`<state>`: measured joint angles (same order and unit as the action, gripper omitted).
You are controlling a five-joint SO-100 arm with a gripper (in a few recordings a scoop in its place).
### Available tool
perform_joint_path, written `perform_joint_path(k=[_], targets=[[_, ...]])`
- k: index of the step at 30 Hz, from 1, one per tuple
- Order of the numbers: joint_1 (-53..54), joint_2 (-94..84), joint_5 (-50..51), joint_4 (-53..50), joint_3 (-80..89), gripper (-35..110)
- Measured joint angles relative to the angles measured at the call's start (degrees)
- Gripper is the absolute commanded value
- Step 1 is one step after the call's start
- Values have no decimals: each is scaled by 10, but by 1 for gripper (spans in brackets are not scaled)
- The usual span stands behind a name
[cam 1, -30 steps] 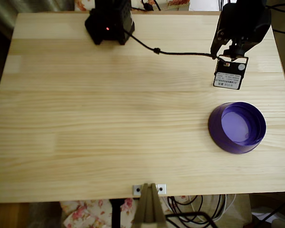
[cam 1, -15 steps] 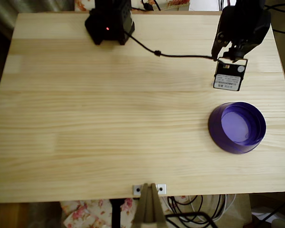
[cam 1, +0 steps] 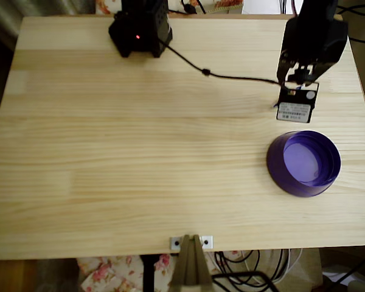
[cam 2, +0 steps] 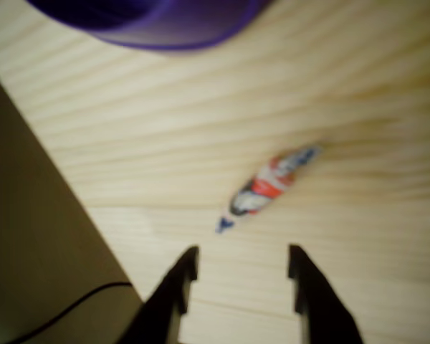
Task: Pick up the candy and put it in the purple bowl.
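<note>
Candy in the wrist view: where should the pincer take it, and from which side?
Grip the candy across its plump red-and-white middle, not the thin twisted ends. It lies flat and diagonal on the table, just ahead of the open pincer, so probably come down from above, turned so the fingers close across its narrow width.

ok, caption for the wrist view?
Open pincer poised just short of the candy lying on the table, purple bowl beyond.
</note>
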<state>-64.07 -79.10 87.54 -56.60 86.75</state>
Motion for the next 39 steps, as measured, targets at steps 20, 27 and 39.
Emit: perform_joint_path(k=[20,27,39], targets=[[2,76,0,-69,-80,21],[1,76,0,-58,-60,22],[-2,75,2,-41,-49,24]])
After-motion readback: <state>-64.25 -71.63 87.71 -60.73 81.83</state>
